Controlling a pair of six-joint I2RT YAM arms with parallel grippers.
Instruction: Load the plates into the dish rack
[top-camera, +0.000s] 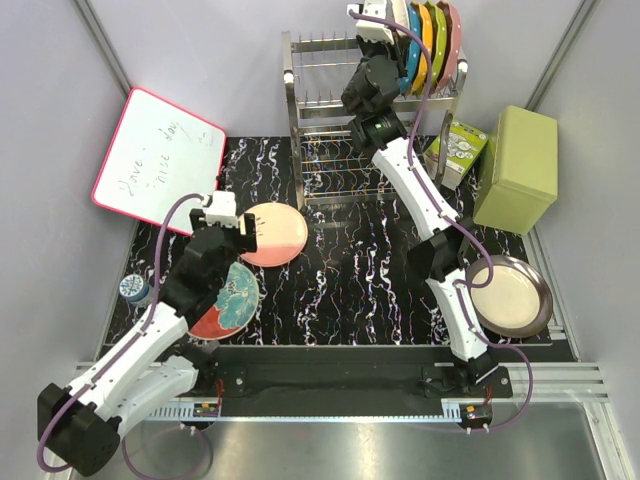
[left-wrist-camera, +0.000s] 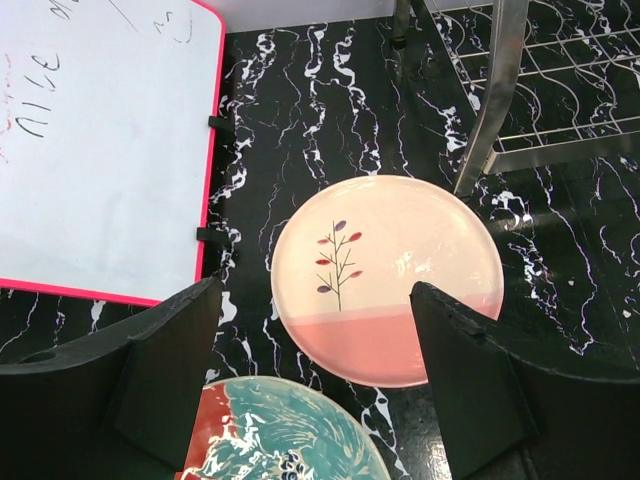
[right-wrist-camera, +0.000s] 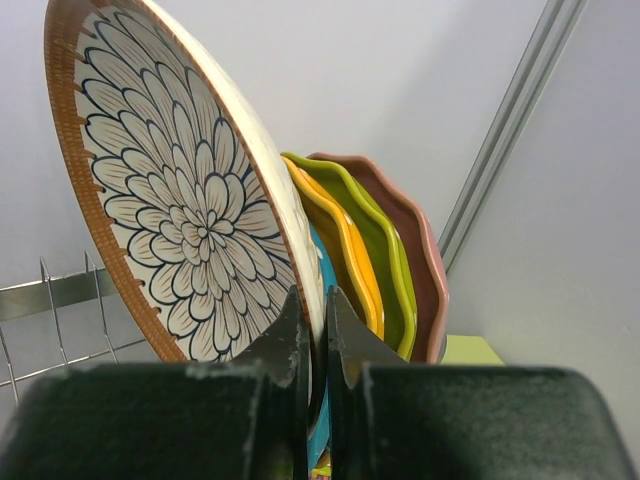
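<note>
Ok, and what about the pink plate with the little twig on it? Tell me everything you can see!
The pink and cream plate is round and shiny, probably ceramic. It is mostly cream with one pink band and a thin sprig of red and purple leaves. It lies flat, face up, on the black marbled table, close to the dish rack leg and the red and teal plate. The left hand hangs open over it, not gripping.

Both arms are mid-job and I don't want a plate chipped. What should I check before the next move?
1. Grip of right gripper on flower plate, jaws shut on its rim: ok.
2. Is flower plate seated between prongs of the rack: cannot tell.
3. Gap to blue plate behind it: cannot tell.
4. Is left gripper open above pink plate: ok.
5. Is pink plate lying flat: ok.
</note>
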